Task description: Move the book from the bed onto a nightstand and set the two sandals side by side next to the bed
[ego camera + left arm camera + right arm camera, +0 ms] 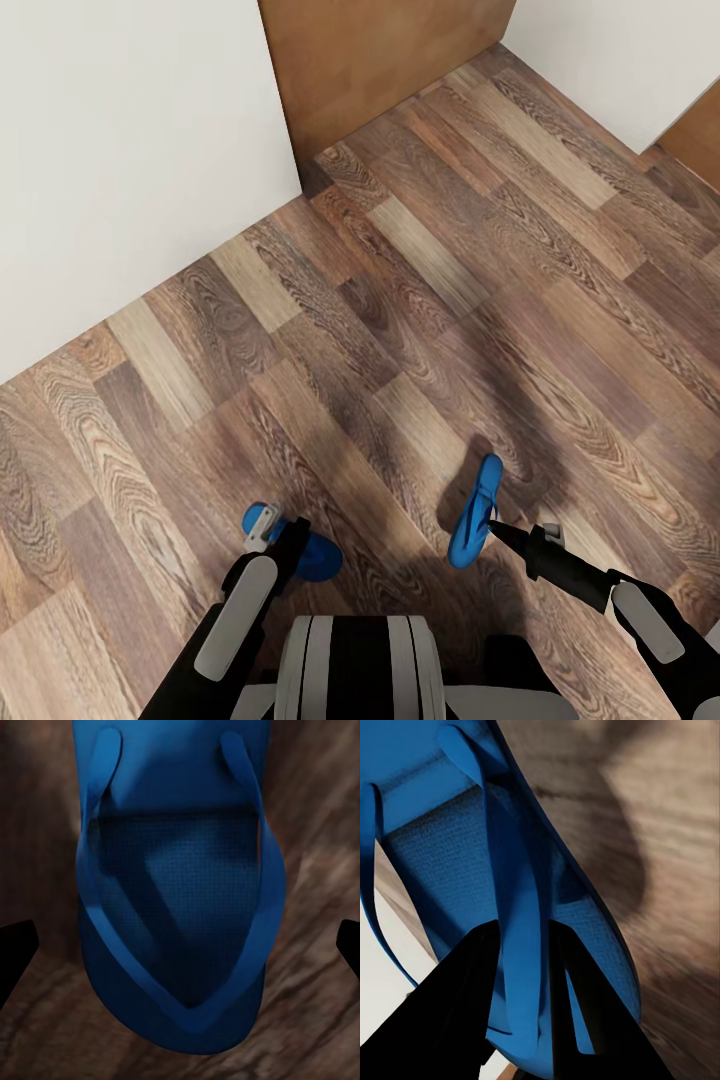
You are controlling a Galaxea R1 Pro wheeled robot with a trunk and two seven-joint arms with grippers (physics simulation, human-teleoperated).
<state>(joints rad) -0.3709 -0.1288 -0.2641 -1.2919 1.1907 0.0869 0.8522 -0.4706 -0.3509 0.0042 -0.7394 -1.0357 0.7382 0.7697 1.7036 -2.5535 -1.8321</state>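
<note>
Two bright blue sandals show. One sandal (322, 557) lies flat on the wood-plank floor under my left gripper (284, 540). In the left wrist view that sandal (180, 892) sits between the fingertips (15, 954), which stand wide apart and clear of its sides, so the left gripper (180, 945) is open. The other sandal (472, 515) hangs on edge above the floor, held by my right gripper (492, 526). Up close, the right gripper (523, 982) is shut on a strap of this sandal (450, 870). The book, the bed and the nightstand are out of view.
A white wall (120, 150) runs along the left. A brown wooden panel (380, 50) stands at the back, with another brown edge (700, 130) at the right beyond a white wall section. Wood-plank floor (450, 300) stretches ahead between them.
</note>
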